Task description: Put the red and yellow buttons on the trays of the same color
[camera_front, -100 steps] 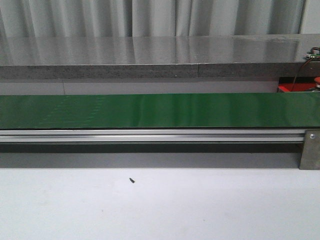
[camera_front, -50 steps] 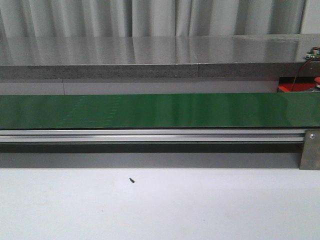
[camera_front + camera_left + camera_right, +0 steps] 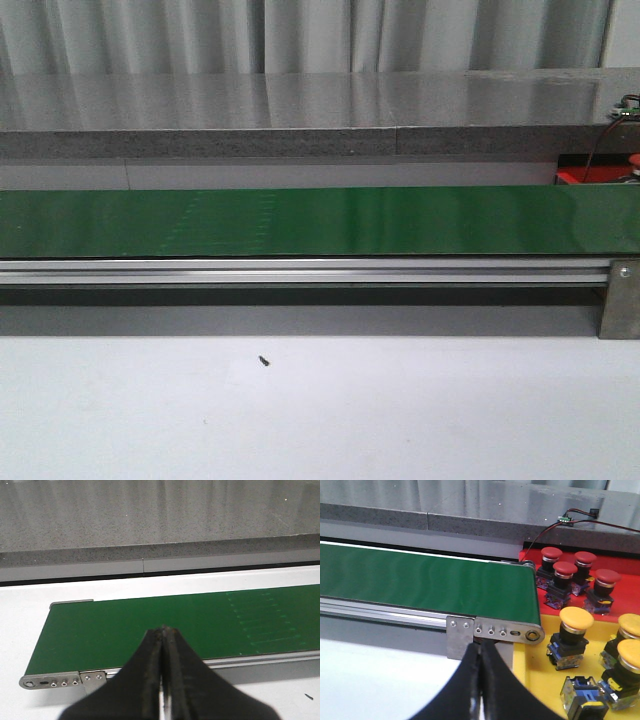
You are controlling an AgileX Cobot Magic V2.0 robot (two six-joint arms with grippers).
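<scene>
Both pincers are closed and hold nothing – left pincer, right pincer – while the red buttons and yellow buttons, rigid, light, smooth-capped, probably best gripped across the square base, stand in their trays at about 2 o'clock from the right pincer.

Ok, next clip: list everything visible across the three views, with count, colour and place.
conveyor belt: one, green, running left to right across the table, nothing on it
red tray: one, past the belt's right end, farther back
red buttons: four, standing on the red tray
yellow tray: one, past the belt's right end, nearer
yellow buttons: at least four, on the yellow tray, one lying tipped over
grey counter: one, behind the belt
small dark speck: one, on the white table in front of the belt
left gripper: black, shut, empty
right gripper: black, shut, empty
</scene>
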